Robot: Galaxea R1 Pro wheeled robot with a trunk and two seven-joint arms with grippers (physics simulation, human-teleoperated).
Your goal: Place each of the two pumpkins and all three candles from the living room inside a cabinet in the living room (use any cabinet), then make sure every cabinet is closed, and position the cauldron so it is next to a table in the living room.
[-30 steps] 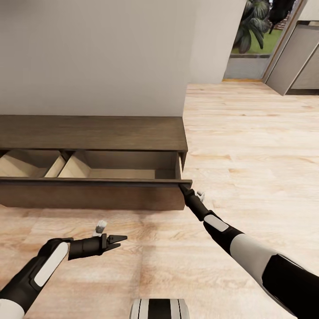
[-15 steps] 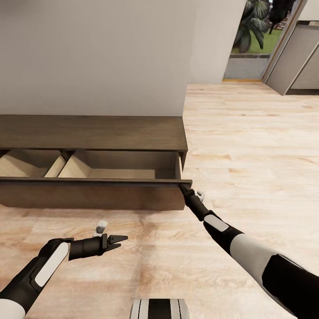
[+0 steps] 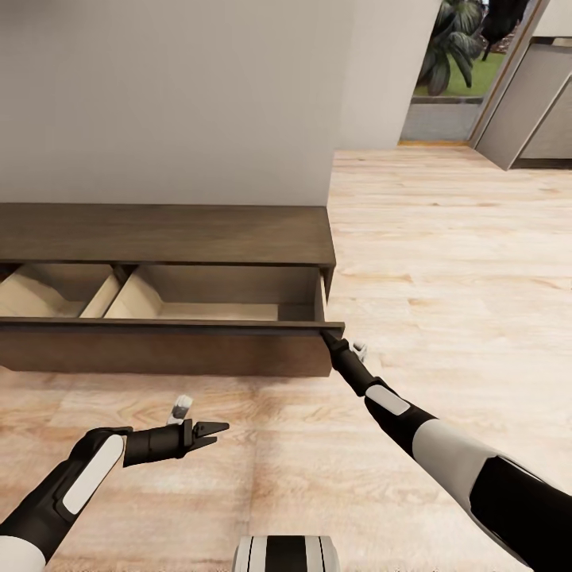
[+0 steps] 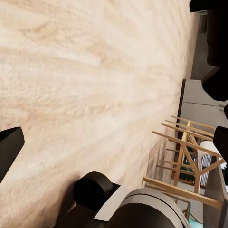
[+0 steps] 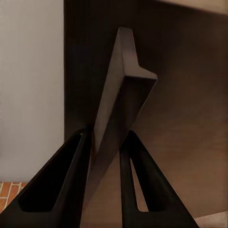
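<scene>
Dark-brown cabinet front panel pinched at its corner by right gripper; left gripper empty, jaws parted.

The cabinet has its front panel slid out with the drawer, leaving the pale compartments open from above. A slanted divider splits them. The right gripper pinches the panel's right corner, while bare plank floor lies open alongside.

Head view looks down over the cabinet; right wrist view, close, shares its drawer-front corner.
</scene>
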